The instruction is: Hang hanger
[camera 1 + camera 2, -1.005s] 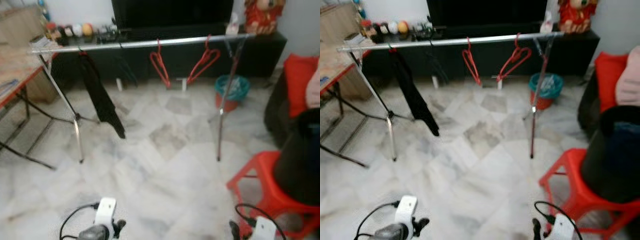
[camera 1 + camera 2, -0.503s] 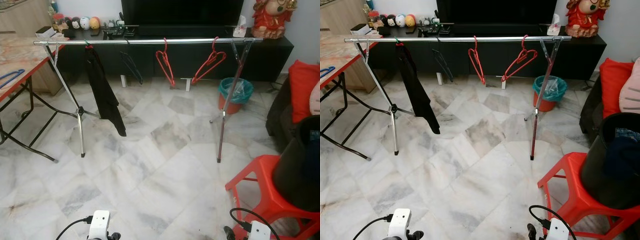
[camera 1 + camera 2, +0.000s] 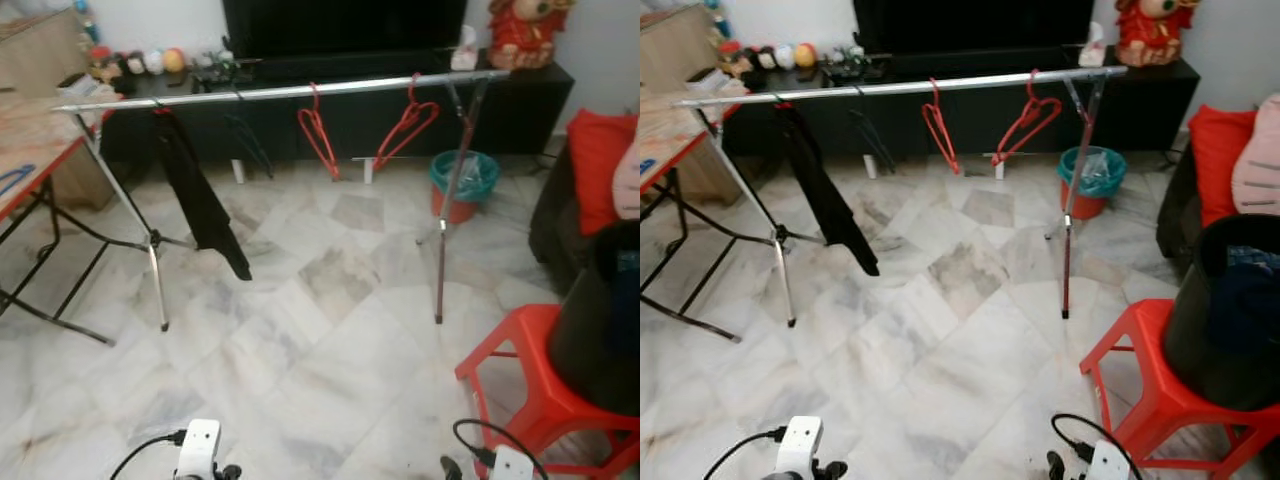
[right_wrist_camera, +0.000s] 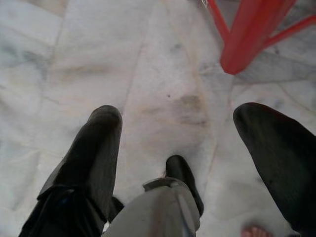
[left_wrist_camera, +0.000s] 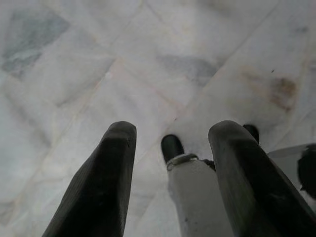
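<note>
Rail (image 3: pixel 290 91): bare metal, bright and smooth
Hangers (image 3: pixel 320 133): red, thin and smooth, with a slight sheen (plastic or coated wire, cannot tell)
Garment (image 3: pixel 200 195): black cloth, matt and limp
Floor (image 3: pixel 330 330): pale veined marble tiles, polished
Stool (image 3: pixel 520 385): red plastic, glossy
Bucket (image 3: pixel 1225 310): black, smooth, dull sheen
Fingers (image 5: pixel 101 182): black, matt
Table (image 3: pixel 30 140): wood-look top, red edge, dark metal legs

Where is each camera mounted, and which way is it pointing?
Left eye view: head, forward and down at silver clothes rail; both wrists at bottom edge.
Right eye view: same scene, shifted sideways.
Left wrist view: along open left gripper at marble floor.
Right wrist view: along open right gripper at floor and red plastic stool, shared with the eye views.
</note>
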### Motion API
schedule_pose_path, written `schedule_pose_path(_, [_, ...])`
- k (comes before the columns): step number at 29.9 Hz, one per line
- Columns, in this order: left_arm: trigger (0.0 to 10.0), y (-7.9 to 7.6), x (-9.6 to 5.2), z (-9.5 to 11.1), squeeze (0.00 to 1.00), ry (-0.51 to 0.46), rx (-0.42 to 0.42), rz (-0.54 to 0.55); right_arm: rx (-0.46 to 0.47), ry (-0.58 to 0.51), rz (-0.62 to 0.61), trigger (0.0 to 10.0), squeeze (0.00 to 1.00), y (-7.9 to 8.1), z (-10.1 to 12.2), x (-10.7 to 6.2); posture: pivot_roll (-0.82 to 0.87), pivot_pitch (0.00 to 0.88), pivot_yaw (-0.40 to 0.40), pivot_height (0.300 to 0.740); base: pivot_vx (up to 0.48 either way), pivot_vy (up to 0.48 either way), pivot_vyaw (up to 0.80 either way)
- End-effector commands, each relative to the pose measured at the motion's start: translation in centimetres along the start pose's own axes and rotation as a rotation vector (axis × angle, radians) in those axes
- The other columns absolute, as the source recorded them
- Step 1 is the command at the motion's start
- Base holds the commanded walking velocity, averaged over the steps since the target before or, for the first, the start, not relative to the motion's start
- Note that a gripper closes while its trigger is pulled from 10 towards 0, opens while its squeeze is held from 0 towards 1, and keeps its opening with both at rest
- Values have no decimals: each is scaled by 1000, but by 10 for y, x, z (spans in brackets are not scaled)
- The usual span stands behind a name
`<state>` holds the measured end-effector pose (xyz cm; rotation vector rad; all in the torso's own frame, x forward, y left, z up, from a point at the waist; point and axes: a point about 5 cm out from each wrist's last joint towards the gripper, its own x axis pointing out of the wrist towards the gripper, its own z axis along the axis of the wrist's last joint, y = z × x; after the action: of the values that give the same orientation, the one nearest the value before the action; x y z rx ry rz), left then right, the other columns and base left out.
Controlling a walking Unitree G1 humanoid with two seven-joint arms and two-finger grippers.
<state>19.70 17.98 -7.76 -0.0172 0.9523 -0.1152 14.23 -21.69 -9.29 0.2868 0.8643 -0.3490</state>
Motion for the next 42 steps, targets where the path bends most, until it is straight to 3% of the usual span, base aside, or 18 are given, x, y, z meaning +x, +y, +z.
schedule_pose_path(1, [10000,7,-2,-3,0,13,16,19,3,-11,12,10000,0,6,1,1,-145,15,86,740,285,0,0])
schedule_pose_path(23, [10000,2,-1,1,0,-7,36,-5,-10,-16,20,10000,0,9,2,1,-144,13,80,740,25,0,0])
schedule_pose_path(33, [10000,1,0,0,0,-5,44,-7,0,-10,22,10000,0,12,1,2,-145,11,85,740,0,-361,-444])
schedule_pose_path(42, [10000,1,0,1,0,-6,47,-10,-1,-17,15,10000,0,9,1,1,-148,12,88,740,0,-375,0])
